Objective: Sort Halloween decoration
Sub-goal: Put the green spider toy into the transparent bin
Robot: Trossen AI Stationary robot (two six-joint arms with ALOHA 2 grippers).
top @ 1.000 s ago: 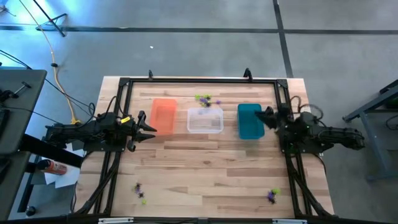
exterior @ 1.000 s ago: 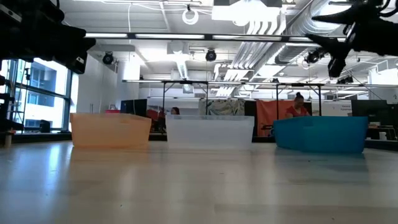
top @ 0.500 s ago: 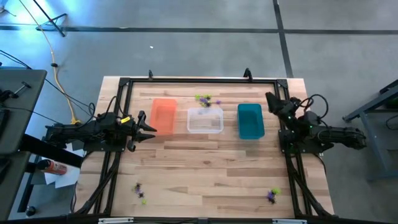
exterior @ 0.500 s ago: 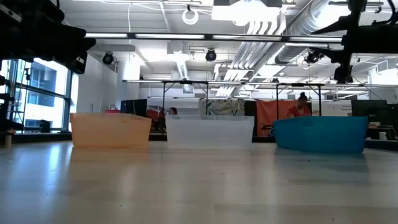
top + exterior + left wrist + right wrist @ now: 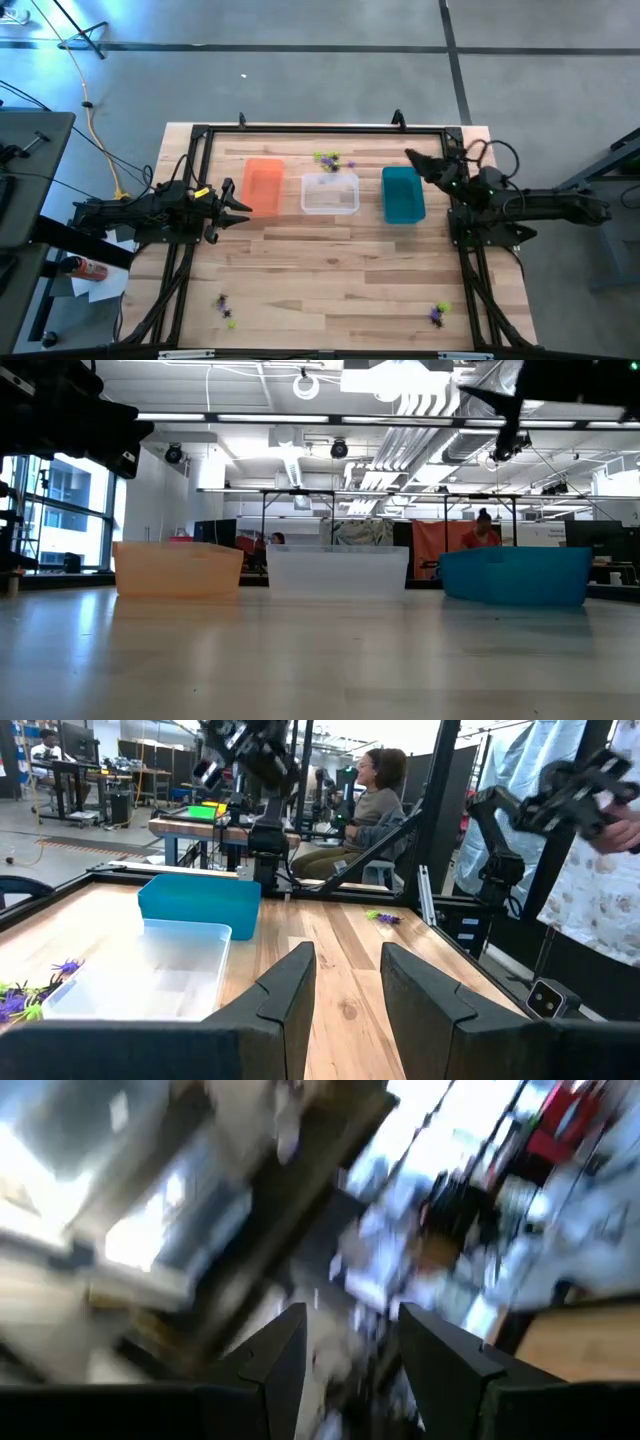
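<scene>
Left dark six-joint arm lying low along table's left edge, its two-finger left gripper (image 5: 243, 206) pointing toward table centre, fingers (image 5: 290, 982) standing apart, holding nothing. Right dark arm reaching in from right side, raised, right gripper (image 5: 412, 161) pointing toward far edge, fingers (image 5: 275, 1348) parted, gripping nothing.

Clear bin (image 5: 330, 193) sits mid-table; orange bin (image 5: 263, 186) just beside it on one side; teal bin (image 5: 402, 194) beside the other.

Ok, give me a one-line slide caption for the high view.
Orange bin, clear bin and teal bin in a row; spider trinkets behind the clear bin; both arms flank the table.
</scene>
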